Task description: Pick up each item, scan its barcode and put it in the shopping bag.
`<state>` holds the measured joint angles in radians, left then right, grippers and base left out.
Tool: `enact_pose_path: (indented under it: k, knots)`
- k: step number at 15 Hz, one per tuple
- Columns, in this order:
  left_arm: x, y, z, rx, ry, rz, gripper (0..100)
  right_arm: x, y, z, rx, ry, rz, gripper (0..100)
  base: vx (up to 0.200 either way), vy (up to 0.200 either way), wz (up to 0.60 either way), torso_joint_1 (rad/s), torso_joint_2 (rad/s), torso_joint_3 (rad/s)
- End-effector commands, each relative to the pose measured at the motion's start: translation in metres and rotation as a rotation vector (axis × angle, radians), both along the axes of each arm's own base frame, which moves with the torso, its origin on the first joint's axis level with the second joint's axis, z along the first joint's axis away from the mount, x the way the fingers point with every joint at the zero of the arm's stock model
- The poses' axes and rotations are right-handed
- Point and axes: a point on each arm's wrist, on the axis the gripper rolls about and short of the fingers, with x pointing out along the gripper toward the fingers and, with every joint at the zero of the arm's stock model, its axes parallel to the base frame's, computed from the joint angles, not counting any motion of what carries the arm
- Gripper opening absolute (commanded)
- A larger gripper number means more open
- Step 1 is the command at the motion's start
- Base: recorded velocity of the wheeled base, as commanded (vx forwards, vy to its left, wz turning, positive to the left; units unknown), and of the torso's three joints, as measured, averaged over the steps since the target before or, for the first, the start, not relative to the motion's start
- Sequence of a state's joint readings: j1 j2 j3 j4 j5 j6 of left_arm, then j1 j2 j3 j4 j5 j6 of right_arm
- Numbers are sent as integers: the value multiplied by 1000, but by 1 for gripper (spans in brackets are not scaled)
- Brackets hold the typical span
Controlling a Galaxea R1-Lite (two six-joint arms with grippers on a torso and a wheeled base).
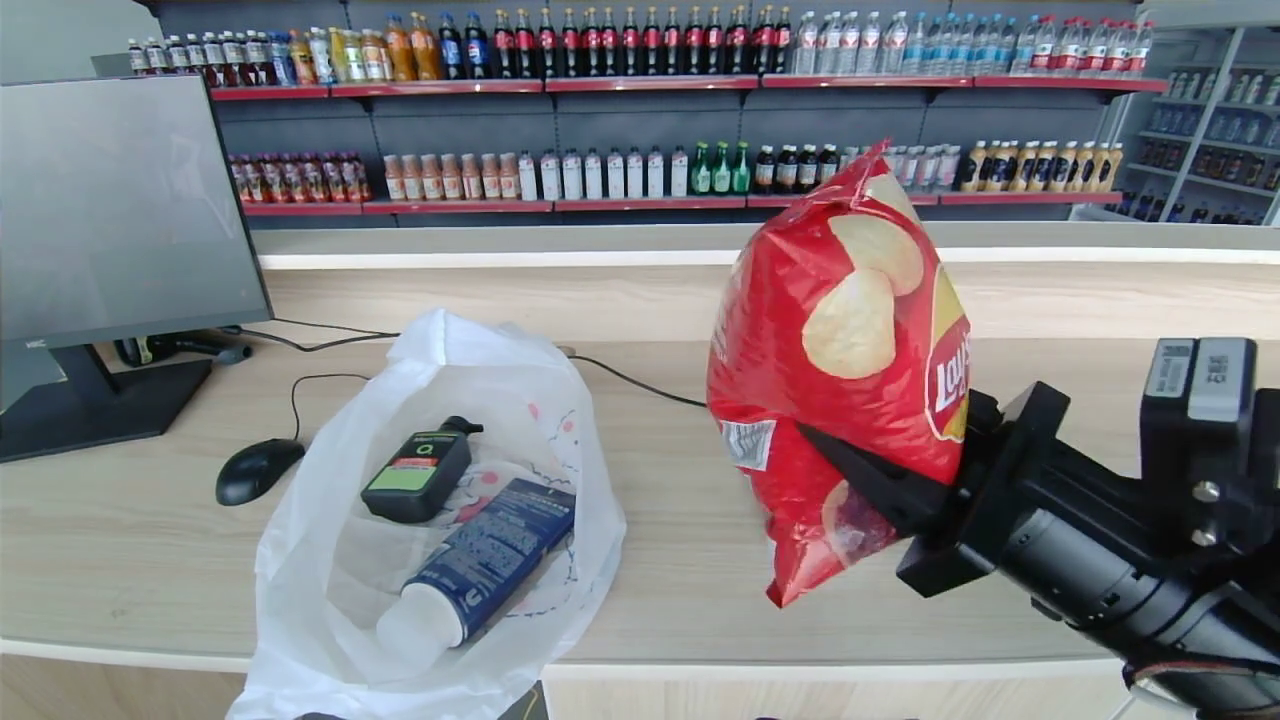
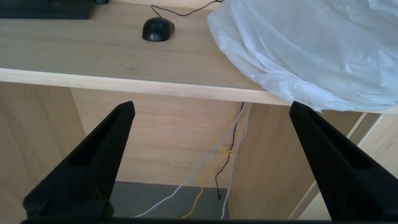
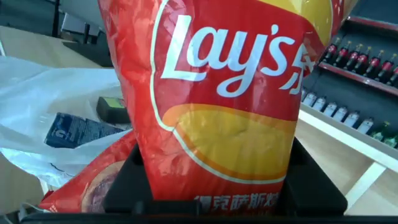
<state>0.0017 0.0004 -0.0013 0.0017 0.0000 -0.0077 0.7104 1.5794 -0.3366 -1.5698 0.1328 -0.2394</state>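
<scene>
Right gripper (image 1: 870, 470) clamped on chip bag's (image 1: 840, 330) lower half: light, puffy, slick, probably crushable; seam likely the safer hold. Shopping bag (image 1: 330, 560) sat to its left. Left gripper (image 2: 211, 106) gaped, empty.

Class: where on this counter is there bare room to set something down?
Bare: light wooden counter between white plastic shopping bag and held red crisp bag; also the front-left corner before the black mouse. Crowded: dark monitor base, cables.
</scene>
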Motion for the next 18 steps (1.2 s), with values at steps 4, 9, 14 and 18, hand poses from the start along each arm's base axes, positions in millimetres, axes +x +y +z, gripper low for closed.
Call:
enact_pose_path:
  k: [4,9,14,18]
  knots:
    - [0,0,0,0,-1,-2,100,-8,-11,-11,190,237,-144,0,0,0,0,0,0,0]
    - [0,0,0,-2,-1,0,100,3,-15,-13,237,277,-173,0,-80,0,0,1,1,1]
    - [0,0,0,-2,-1,0,100,-3,-17,-4,269,253,-154,0,0,200,0,0,0,1]
    - [0,0,0,-5,-1,1,100,-20,-31,1,300,240,-141,0,0,200,0,1,-1,4]
